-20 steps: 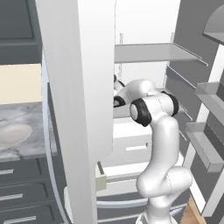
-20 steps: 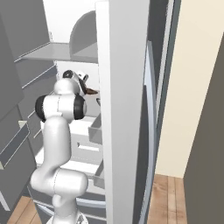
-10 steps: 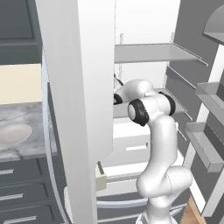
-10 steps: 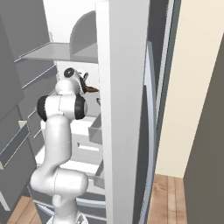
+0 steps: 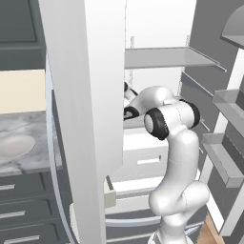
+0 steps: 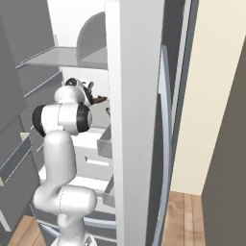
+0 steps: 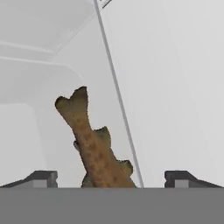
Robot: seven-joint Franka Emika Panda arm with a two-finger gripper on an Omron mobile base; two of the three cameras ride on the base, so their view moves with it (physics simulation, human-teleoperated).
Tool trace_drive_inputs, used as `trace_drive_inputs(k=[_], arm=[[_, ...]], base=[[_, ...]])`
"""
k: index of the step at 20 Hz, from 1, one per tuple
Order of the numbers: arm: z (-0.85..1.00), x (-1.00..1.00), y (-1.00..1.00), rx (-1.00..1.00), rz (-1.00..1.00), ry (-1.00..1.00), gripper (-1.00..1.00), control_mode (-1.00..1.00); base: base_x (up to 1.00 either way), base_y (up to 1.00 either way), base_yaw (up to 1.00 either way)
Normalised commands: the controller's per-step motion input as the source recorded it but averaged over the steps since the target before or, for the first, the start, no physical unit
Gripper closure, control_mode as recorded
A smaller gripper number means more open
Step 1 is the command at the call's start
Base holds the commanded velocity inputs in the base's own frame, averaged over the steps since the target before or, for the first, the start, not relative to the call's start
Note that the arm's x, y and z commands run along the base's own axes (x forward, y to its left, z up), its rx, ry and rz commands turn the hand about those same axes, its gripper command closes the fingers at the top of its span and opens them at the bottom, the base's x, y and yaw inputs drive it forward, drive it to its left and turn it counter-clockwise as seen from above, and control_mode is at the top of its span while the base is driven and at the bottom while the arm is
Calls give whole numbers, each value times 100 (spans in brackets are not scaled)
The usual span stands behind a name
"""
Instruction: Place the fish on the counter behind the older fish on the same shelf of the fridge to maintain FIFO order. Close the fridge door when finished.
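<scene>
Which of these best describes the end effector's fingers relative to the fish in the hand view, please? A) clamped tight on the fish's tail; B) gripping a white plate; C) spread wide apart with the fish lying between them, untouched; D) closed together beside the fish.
C: the fingertips stand far apart at either side, and the fish lies in the gap of the end effector, clear of both.

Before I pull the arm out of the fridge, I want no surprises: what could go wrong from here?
1. The fish lies between the spread fingertips of the gripper, jaws wide apart. Backing out crooked could drag or flip it.
2. The arm reaches deep into the fridge between the open doors; a wide swing might clip the door.
3. Both doors stand open, so closing remains undone.
</scene>
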Motion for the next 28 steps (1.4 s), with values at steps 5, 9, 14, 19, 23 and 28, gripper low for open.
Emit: trace_drive_inputs(k=[5,9,14,19,23,28], arm=[[16,-99,1,0,1,-3,-100,-100],[79,-74,16,0,0,0,-100,-100],[96,-81,5,0,0,1,-100,-100],[70,-99,-4,0,-5,0,-100,-100],[62,-100,-28,5,-7,1,-100,-100],[42,-100,-38,11,-10,0,-100,-100]], base=[[0,0,0],[0,0,0],[0,0,0],[0,0,0],[0,0,0],[0,0,0]])
